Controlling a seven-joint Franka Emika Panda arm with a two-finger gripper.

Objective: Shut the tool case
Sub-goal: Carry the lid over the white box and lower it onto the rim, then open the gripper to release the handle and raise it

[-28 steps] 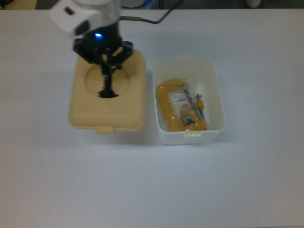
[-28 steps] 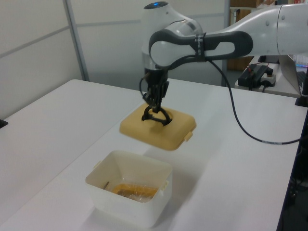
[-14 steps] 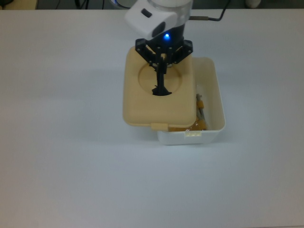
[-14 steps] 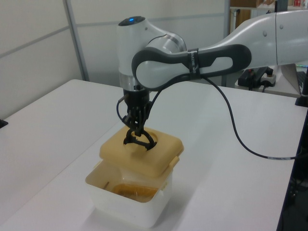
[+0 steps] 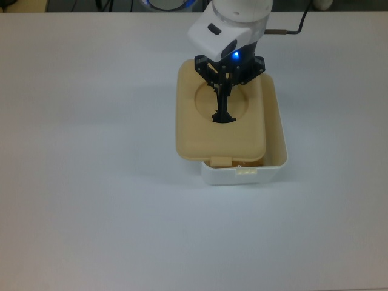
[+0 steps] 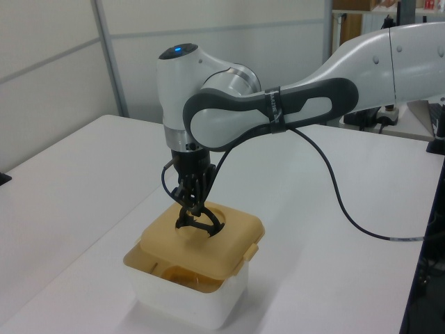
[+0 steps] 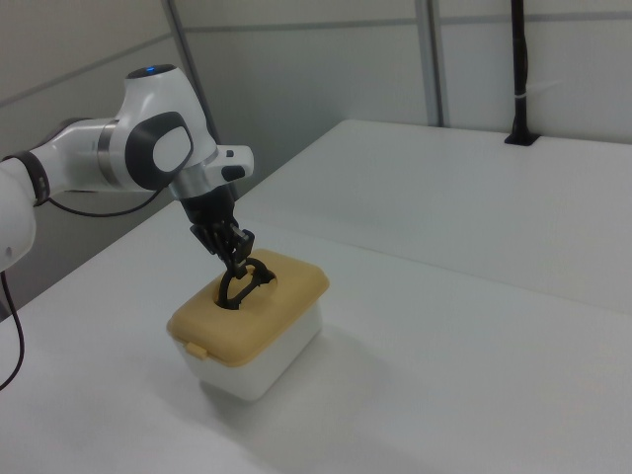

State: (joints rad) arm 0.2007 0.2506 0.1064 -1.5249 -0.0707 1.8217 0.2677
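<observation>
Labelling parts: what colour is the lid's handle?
Black handle on the tan lid; top view shows it best.

A: Tan rounded-corner plastic lid (image 5: pixel 200 136)?
B: Smooth, matt, opaque. Its thin black handle (image 5: pixel 223 115) looks like plastic with a slight sheen.

A: White rectangular plastic tub (image 5: pixel 276 145)?
B: Smooth, faintly translucent walls, soft gloss.

A: White table top (image 5: pixel 91 200)?
B: Flat, smooth, matt laminate look.

A: White-and-grey robot arm (image 6: pixel 229 104)?
B: Glossy moulded shell, matt grey joint bands; black gripper (image 5: pixel 225 88) of dull, dark parts; black cable (image 6: pixel 348 202) with a rubbery sheath.
</observation>
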